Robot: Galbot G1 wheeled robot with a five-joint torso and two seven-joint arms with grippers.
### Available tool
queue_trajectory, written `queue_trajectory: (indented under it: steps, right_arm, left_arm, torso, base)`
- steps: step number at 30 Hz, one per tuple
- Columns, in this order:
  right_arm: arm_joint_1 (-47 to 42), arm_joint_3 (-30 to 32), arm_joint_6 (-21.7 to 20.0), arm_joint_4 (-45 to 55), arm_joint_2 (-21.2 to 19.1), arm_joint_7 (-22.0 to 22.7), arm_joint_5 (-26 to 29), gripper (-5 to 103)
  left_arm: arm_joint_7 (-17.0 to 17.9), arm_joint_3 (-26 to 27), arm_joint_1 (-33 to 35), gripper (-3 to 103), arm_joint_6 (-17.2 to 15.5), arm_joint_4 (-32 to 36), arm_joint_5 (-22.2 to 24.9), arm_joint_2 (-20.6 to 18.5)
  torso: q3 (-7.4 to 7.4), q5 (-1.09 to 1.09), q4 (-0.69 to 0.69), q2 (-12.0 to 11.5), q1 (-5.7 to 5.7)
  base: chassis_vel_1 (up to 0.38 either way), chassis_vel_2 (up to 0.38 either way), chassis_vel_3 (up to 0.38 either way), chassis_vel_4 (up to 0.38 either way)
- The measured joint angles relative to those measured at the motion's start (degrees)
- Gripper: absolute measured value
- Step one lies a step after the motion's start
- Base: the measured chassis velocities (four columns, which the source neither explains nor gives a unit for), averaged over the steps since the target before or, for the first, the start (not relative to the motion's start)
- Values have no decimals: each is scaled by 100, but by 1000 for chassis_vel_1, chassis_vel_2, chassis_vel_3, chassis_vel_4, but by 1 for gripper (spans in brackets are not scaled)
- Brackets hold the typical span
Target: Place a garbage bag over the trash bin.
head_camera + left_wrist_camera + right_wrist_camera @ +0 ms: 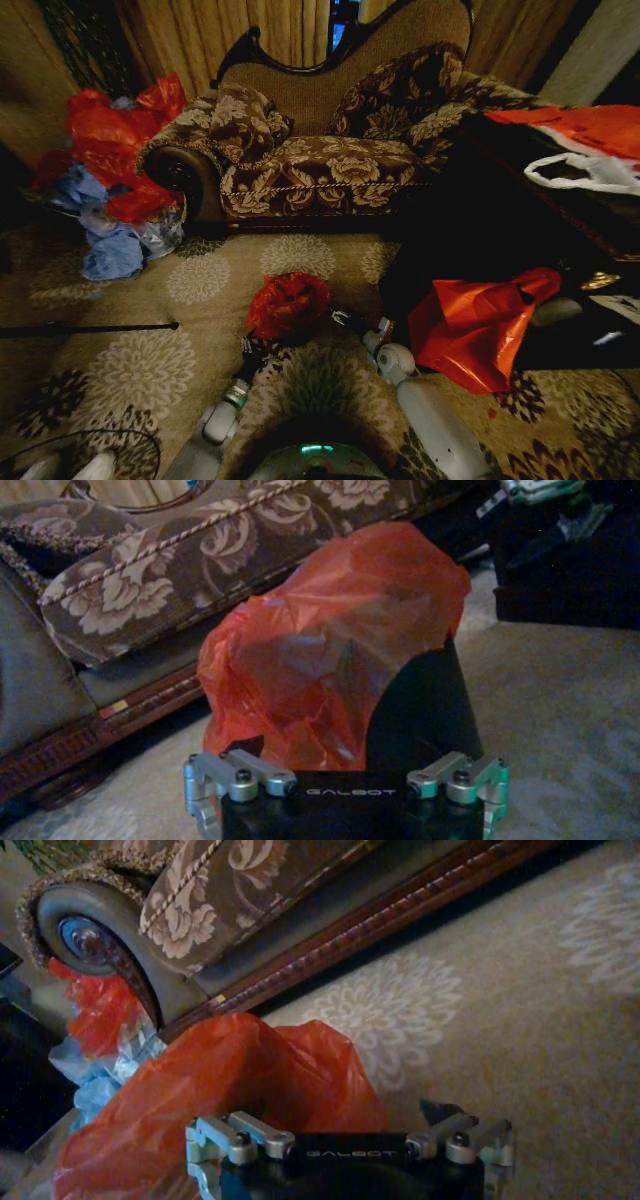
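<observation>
The garbage bag [288,303], thin, red and crinkly, stands in a puffed mound on the carpet in front of the sofa. In the left wrist view the garbage bag [330,652] is draped over the black trash bin [425,705], and part of the bin's dark side shows beside the plastic. My left gripper [252,345] is at the bag's near left edge, close against it. On the other side, my right gripper [345,320] sits at the bag's near right edge. The right wrist view has the bag [230,1087] lying right against that gripper.
A patterned sofa [320,160] stands just behind the bag. A heap of red and blue bags [110,190] lies at its left end. A larger red-orange bag with a handle hole [475,320] leans on dark furniture [500,220] to the right. A thin black rod [90,328] lies on the carpet at left.
</observation>
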State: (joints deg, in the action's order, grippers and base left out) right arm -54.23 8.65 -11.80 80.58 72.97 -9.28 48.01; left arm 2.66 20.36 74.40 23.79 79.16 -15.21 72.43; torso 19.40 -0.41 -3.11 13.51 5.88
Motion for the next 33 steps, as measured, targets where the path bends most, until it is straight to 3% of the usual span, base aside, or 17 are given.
queue_trajectory:
  steps: [3, 9, 14, 15, 16, 18, 21, 26, 29, 30, 33]
  right_arm:
    - [0, 22, 0, -14, -41, -23, 7, 100]
    - [23, 7, 0, -30, -139, -59, 52, 100]
    - [92, -27, -3, -61, -176, -69, 87, 100]
    - [103, -35, -5, -70, -180, -81, 92, 100]
    - [114, -44, -7, -81, -193, -106, 94, 100]
    - [117, -52, -7, -85, -196, -117, 94, 100]
    - [131, -64, -8, -93, -195, -131, 91, 100]
    - [129, -59, -7, -82, -186, -131, 76, 100]
    - [9, -8, 0, 40, -204, -175, 66, 100]
    - [9, -8, 0, 40, -204, -175, 66, 100]
    - [-163, 14, -50, 216, -273, -393, 193, 100]
  left_arm:
    - [126, 0, -87, 103, 113, -174, -157, 54]
    - [398, -1, -231, 90, 343, -541, -365, 264]
    - [526, 13, -412, 70, 453, -839, -560, 473]
    - [534, 11, -443, 70, 453, -867, -571, 498]
    - [550, 9, -511, 58, 454, -930, -598, 515]
    - [559, 9, -547, 58, 460, -966, -627, 522]
    - [573, 11, -650, 42, 469, -1013, -694, 557]
    - [561, 8, -660, 31, 469, -1013, -698, 555]
    - [541, 8, -614, 15, 473, -948, -697, 550]
    - [541, 8, -614, 15, 473, -948, -697, 550]
    - [536, 7, -550, 2, 488, -917, -697, 551]
  torso:
    - [0, 0, 0, 0, 0]
    - [0, 0, 0, 0, 0]
    - [0, 1, 0, 0, 0]
    - [0, 0, 0, 0, 0]
    - [0, -1, 0, 0, 0]
    - [0, 0, 1, 0, 0]
    - [0, -1, 0, 0, 0]
    - [0, 0, 1, 0, 0]
    - [0, 0, 0, 0, 0]
    - [0, 0, 0, 0, 0]
    - [0, -2, -1, 0, 0]
  base:
    - [0, 0, 0, 0]
    - [0, 0, 0, 0]
    - [0, 0, 0, 0]
    - [0, 0, 0, 0]
    - [0, 0, 0, 0]
    - [0, 0, 0, 0]
    - [0, 0, 0, 0]
    - [0, 0, 0, 0]
    - [0, 0, 0, 0]
    - [0, 0, 0, 0]
    - [0, 0, 0, 0]
